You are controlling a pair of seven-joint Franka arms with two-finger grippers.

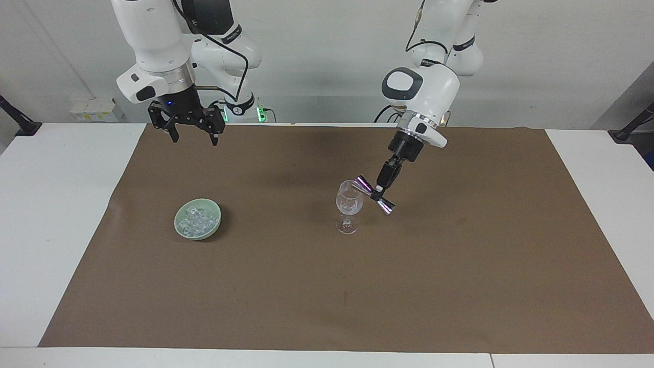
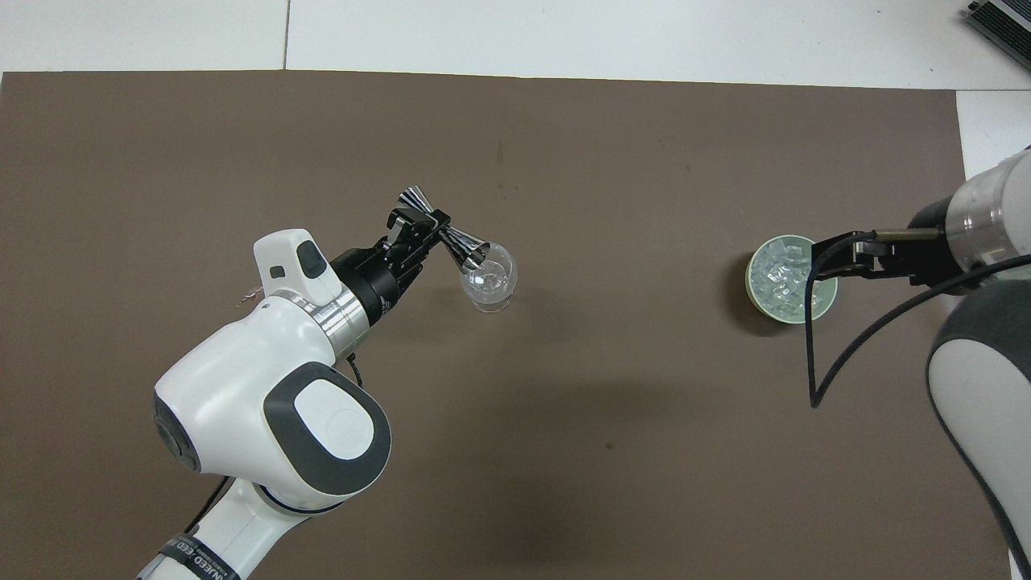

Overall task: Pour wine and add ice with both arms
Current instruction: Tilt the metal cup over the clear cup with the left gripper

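No brand or label could be read with any certainty; small dark lettering on the left arm's wrist band in the overhead view was too small to make out.

The ice (image 1: pixel 196 223) was a heap of small clear, glossy cubes that filled a pale green bowl (image 1: pixel 180 228). The bowl sat on the brown paper sheet (image 1: pixel 327 286) that covered the white counter (image 1: pixel 51 204), toward the right arm's end. A clear stemmed glass (image 1: pixel 349 206) stood upright on the sheet, well apart from the bowl and toward the left arm's end.

The left arm (image 1: pixel 421 92) reached down and forward at a slant, its wrist angled toward the glass. The left hand (image 1: pixel 378 193) was clenched on the narrow waist of a shiny metal double-ended measuring cup (image 1: pixel 374 194). The cup was tilted, its lower mouth at the rim of the glass and its other end raised away from it.

The right arm (image 1: pixel 153 56) hung almost straight down near its base. The right hand (image 1: pixel 194 137) was released, fingers (image 1: pixel 174 135) spread and pointing down, high over the sheet and holding nothing. In the overhead view it overlapped the bowl's edge.
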